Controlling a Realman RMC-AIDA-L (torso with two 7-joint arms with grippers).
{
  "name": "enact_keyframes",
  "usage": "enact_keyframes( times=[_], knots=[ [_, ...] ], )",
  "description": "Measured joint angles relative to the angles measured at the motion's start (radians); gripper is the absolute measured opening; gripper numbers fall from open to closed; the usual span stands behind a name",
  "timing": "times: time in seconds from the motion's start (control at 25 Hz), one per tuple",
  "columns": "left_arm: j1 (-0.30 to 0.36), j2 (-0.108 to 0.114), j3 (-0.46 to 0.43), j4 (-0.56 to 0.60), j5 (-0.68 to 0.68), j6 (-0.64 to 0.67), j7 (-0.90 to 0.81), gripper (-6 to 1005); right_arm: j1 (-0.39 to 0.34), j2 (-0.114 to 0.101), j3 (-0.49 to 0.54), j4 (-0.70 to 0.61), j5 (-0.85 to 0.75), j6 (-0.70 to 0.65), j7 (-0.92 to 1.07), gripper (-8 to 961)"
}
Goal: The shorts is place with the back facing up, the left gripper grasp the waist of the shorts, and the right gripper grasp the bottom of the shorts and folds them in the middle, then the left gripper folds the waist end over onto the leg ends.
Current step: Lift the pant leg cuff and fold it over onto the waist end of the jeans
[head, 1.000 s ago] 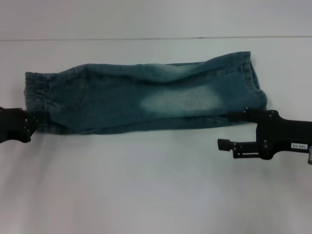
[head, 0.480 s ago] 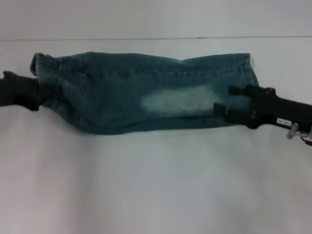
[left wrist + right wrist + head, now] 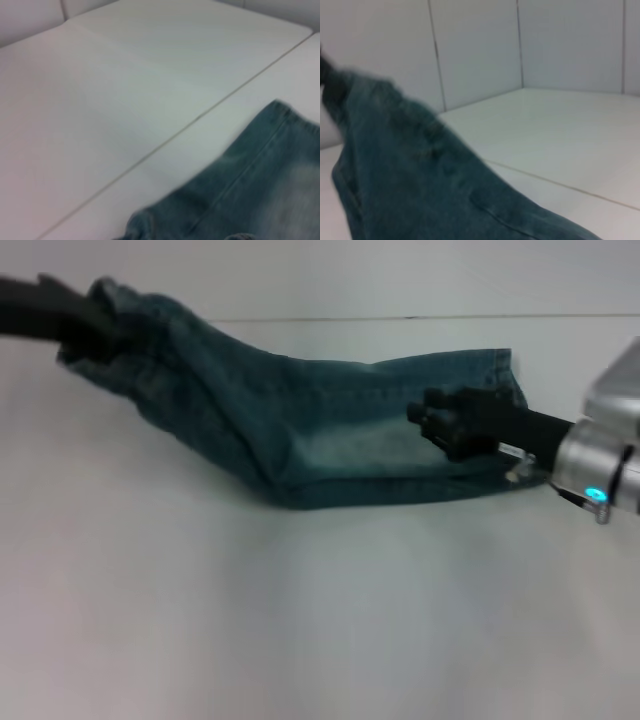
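The shorts point(image 3: 330, 440) are faded blue-green denim, folded lengthwise into a long strip on the white table. My left gripper point(image 3: 88, 328) is at the far left, raised off the table and shut on the waist of the shorts point(image 3: 112, 302). The cloth slopes from there down to the table. My right gripper point(image 3: 435, 425) lies over the strip near the leg ends point(image 3: 505, 390), which stay flat on the table. The left wrist view shows the denim point(image 3: 250, 195) from above. In the right wrist view the lifted denim point(image 3: 410, 175) rises towards the waist.
The white table point(image 3: 300, 620) stretches wide in front of the shorts. A thin seam point(image 3: 400, 318) runs across it behind them. The right arm's silver wrist with a lit ring point(image 3: 598, 492) sits at the right edge. Pale wall panels point(image 3: 560, 45) stand behind the table.
The left gripper has risen and moved back with the waist, pulling that end off the table. The right gripper has slid leftward over the leg end of the strip.
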Motion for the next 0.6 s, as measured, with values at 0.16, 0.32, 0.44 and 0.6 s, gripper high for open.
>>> enact_keyframes(
  times=[0.16, 0.32, 0.44, 0.6],
  knots=[
    [-0.093, 0.014, 0.01, -0.009, 0.004, 0.045, -0.068, 80, 0.071, 0.004, 0.0, 0.091, 0.001, 0.067, -0.056, 344],
    [-0.202, 0.021, 0.043, -0.014, 0.005, 0.075, -0.159, 79, 0.146, 0.007, 0.0, 0.175, -0.002, 0.155, -0.081, 183],
    [-0.269, 0.025, 0.064, -0.036, 0.005, 0.086, -0.208, 80, 0.204, 0.01, 0.0, 0.233, -0.001, 0.203, -0.121, 73],
    [-0.322, 0.024, 0.086, -0.066, 0.005, 0.084, -0.238, 77, 0.266, 0.011, -0.001, 0.292, -0.007, 0.244, -0.14, 0]
  ],
)
